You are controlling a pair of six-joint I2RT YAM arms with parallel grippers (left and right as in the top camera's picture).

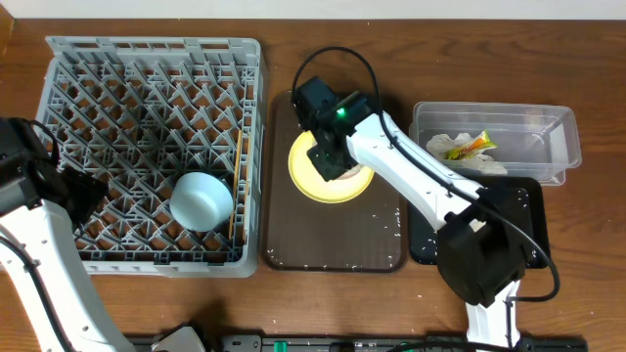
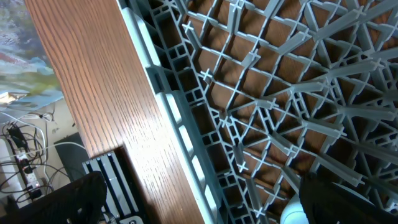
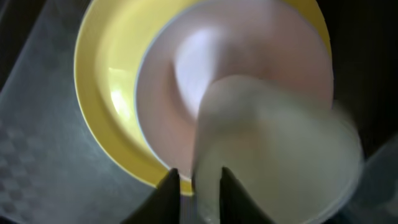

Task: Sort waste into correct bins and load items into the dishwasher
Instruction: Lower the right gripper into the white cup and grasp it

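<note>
wood-grain table (image 1: 293, 303) under everything. the right gripper (image 3: 200, 186) has its fingers either side of a blurred cream cup (image 3: 280, 143) wall; clamped or loose, i cannot tell. just beneath, the yellow plate (image 3: 106, 81) on a brown tray (image 1: 333, 235). far off, the left gripper (image 1: 78, 188) gapes wide over the grey dish rack (image 1: 147, 59).

Looks like a robot lab: white robot arm (image 1: 411, 171) over a wooden table (image 1: 587, 78), tangled cables (image 2: 22, 149) beyond its edge.
</note>
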